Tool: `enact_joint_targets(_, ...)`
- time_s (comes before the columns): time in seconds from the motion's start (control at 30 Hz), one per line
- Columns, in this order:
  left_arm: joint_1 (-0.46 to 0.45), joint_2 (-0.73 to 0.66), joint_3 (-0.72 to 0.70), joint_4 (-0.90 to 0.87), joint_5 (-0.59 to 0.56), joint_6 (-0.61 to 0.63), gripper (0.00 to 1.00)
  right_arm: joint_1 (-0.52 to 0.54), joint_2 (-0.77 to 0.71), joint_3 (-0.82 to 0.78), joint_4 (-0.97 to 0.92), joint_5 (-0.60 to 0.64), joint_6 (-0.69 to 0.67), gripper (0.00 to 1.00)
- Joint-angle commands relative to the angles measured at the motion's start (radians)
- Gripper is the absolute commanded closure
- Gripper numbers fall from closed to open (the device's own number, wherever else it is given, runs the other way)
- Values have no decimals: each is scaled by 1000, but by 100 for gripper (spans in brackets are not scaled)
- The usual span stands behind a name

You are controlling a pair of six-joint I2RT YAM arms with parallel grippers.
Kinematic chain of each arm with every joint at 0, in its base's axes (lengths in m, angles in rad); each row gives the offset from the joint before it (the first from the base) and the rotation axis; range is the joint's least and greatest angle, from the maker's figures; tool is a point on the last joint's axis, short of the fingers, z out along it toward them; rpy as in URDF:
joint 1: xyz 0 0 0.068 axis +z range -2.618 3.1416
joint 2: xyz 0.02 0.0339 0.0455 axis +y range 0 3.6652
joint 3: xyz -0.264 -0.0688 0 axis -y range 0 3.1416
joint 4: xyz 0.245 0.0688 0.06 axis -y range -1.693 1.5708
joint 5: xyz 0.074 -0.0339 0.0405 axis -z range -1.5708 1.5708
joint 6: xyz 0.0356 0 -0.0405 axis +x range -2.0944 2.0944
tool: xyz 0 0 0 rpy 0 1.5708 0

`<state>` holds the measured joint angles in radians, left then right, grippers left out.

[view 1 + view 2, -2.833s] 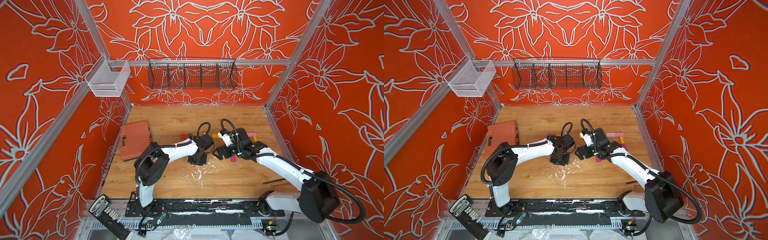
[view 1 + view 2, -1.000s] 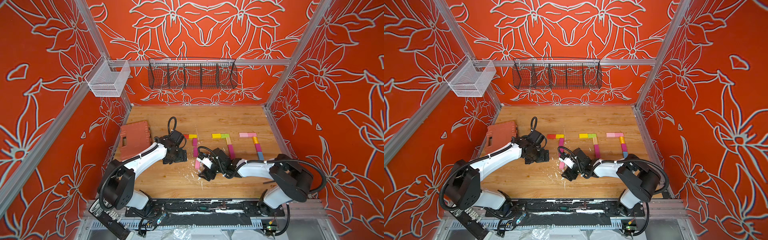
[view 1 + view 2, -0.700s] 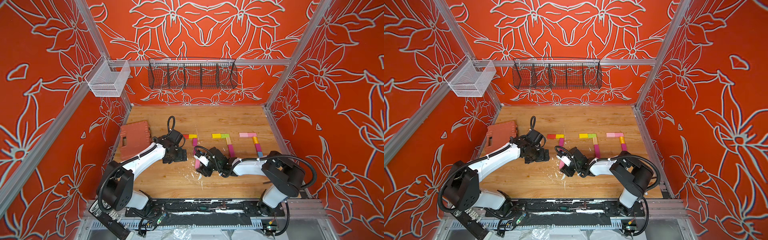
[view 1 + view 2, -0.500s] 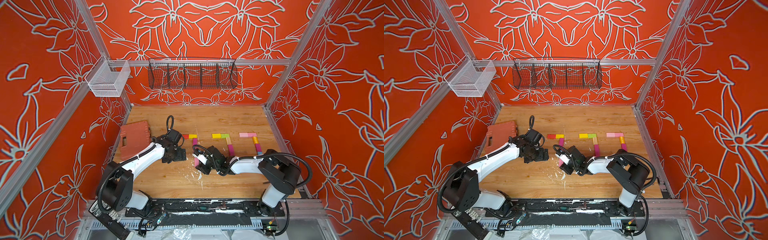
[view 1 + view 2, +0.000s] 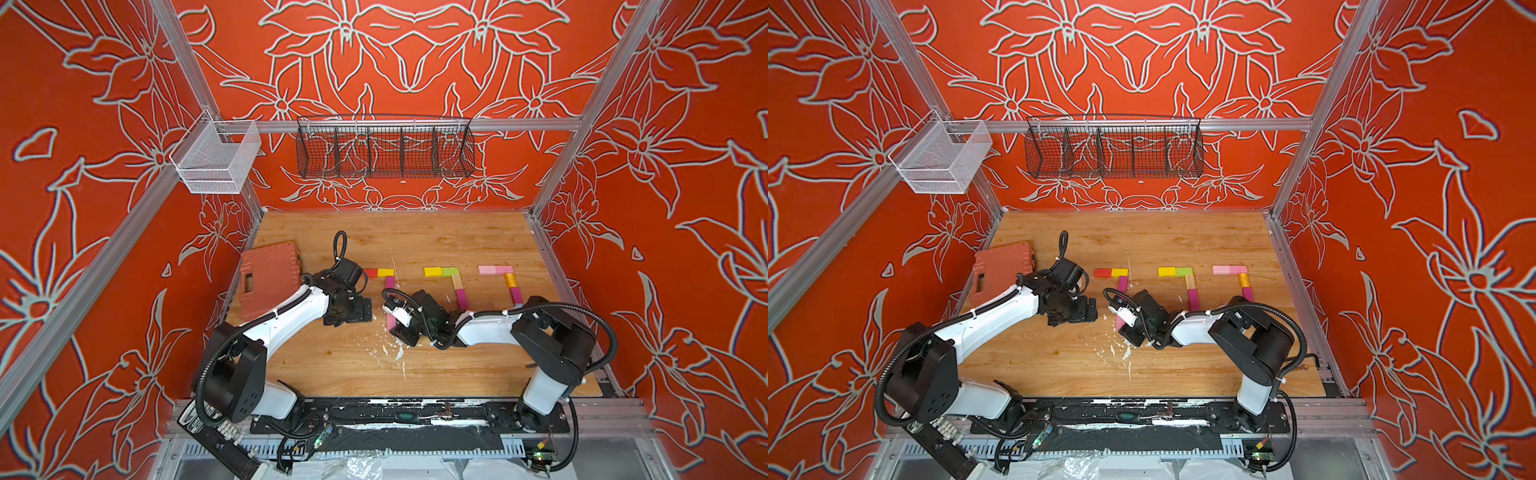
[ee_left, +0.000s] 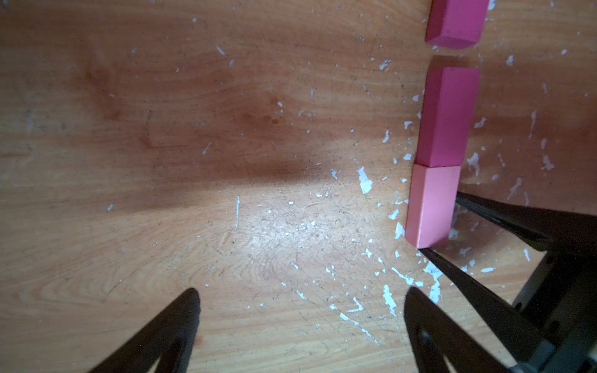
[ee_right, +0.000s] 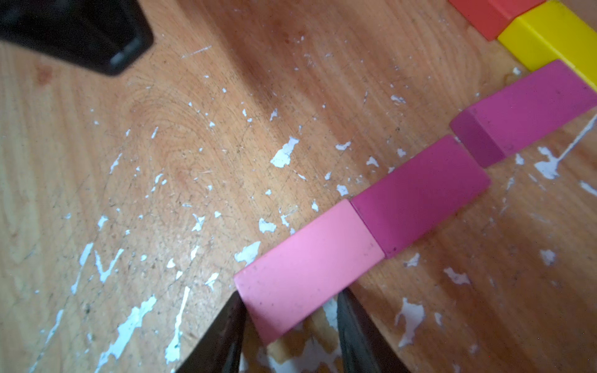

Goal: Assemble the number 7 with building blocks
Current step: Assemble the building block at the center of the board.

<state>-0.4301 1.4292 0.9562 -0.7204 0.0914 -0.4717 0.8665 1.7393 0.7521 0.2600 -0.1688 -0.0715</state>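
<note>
Pinching the light pink block (image 7: pixel 307 274) flat on the table (image 7: pixel 161 168), the right claw (image 7: pixel 290 296) grips its end (left claw (image 6: pixel 302 290) gapes wide, empty).

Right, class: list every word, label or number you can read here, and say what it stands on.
"7", three times: the left figure, middle figure and right figure, laid in building blocks on the table.
No printed text is readable; nothing legible on the tool case.
</note>
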Motion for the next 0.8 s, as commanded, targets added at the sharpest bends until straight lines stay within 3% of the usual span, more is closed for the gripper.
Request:
enact_joint_targets(0.0, 10, 1, 9, -16, 4, 7, 4, -1, 52, -9, -100, 43, 6, 52)
enact_joint_targets(0.77, 11, 9, 1, -11, 2, 2, 4, -38, 95, 29, -110, 48, 17, 51)
